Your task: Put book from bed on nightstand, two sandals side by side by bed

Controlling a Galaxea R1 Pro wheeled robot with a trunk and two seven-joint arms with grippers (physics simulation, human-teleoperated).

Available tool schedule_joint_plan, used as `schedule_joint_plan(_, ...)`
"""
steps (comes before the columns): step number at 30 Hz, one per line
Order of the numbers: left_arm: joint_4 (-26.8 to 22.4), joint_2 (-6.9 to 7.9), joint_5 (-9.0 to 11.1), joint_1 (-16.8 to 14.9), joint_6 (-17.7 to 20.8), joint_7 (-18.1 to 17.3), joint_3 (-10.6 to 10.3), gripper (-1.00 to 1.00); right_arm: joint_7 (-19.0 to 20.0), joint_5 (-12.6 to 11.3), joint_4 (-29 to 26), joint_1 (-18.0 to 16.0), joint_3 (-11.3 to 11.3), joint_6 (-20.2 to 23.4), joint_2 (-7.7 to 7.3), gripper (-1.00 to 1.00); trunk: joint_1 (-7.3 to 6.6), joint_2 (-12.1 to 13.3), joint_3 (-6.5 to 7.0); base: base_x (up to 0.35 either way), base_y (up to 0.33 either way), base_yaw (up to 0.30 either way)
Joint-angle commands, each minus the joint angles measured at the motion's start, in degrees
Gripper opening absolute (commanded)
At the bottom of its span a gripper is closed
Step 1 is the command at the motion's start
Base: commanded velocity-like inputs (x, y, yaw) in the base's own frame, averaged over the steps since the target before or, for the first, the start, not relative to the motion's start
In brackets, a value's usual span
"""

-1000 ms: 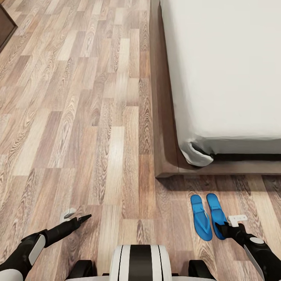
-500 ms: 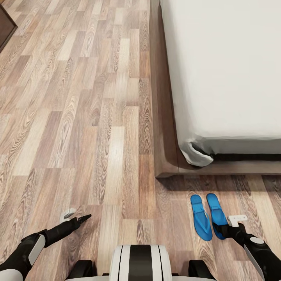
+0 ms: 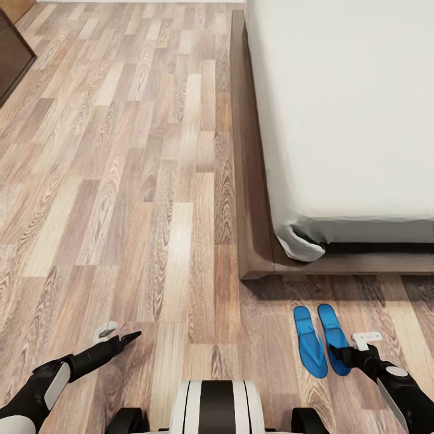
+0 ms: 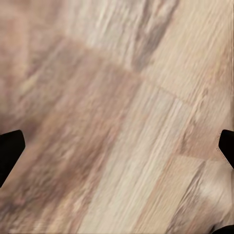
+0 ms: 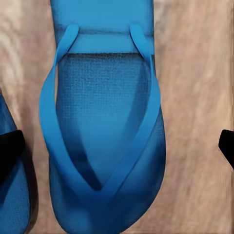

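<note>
Camera shifted back — sandals [image 3: 322, 341] lie paired beside bed [image 3: 253, 199].

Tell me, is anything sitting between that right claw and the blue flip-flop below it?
Nothing visible is. The right gripper hangs over the right-hand sandal, jaws apart, and the right wrist view looks straight down onto its straps with bare wood floor and the edge of the other sandal around it. The other sandal lies alongside, off to one side.

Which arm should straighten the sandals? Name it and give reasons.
Right. The right gripper hangs beside the right-hand sandal, jaws open, and that sandal lies under its wrist camera. The left gripper is over bare floor, well away from the pair.
</note>
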Motion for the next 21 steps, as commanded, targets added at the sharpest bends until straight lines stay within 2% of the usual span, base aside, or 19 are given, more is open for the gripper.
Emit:
schedule_joint_plan(1, 0.0, -0.01, 0.3, 0.0, 0.5, -0.1, 0.1, 1.00, 0.5, 0.0, -0.1, 0.0, -0.3, 0.4, 0.03, 1.00, -0.03, 0.0, 0.20, 0.000, 0.000, 0.000)
schedule_joint_plan(21, 0.0, -0.40, 0.2, 0.0, 0.4, -0.2, 0.0, 1.00, 0.9, -0.2, -0.2, 0.0, -0.3, 0.8, 0.03, 1.00, -0.55, 0.3, 4.63, 0.000, 0.000, 0.000)
